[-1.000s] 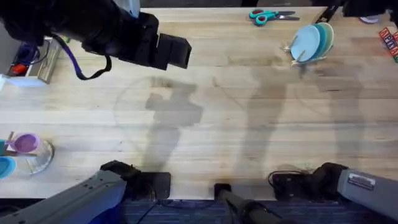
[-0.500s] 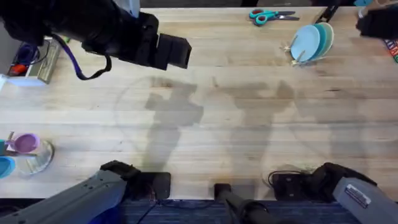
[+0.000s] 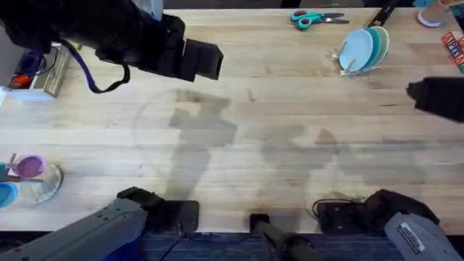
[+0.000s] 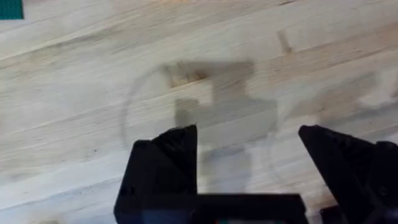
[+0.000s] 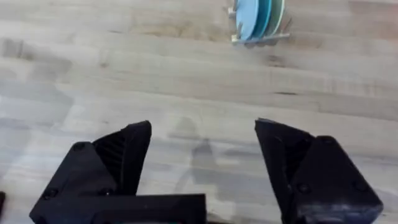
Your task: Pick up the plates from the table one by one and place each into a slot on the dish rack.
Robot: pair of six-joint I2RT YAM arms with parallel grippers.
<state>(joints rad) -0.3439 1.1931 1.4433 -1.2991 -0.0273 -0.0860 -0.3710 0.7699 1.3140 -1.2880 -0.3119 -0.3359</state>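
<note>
A light blue plate (image 3: pixel 355 49) stands on edge in the small wooden dish rack (image 3: pixel 345 65) at the table's far right, with a darker teal plate (image 3: pixel 379 40) right behind it. The right wrist view shows the same rack (image 5: pixel 261 38) and blue plate (image 5: pixel 247 14) some way ahead of my right gripper (image 5: pixel 202 134), which is open and empty over bare wood. In the overhead view the right gripper (image 3: pixel 422 94) hangs near the right edge, nearer than the rack. My left gripper (image 3: pixel 206 61) hovers at the far left-centre, and in its wrist view it (image 4: pixel 249 140) is open over bare table (image 4: pixel 74 93).
Teal-handled scissors (image 3: pixel 317 17) lie at the far edge. A purple cup (image 3: pixel 27 167) and a clear dish (image 3: pixel 45 185) sit at the near left, a metal box (image 3: pixel 43 70) at the far left, red items (image 3: pixel 453 47) at the far right.
My right arm has come from the far right corner toward the near side along the right edge, and its shadow has shifted with it. The left arm has not moved.
</note>
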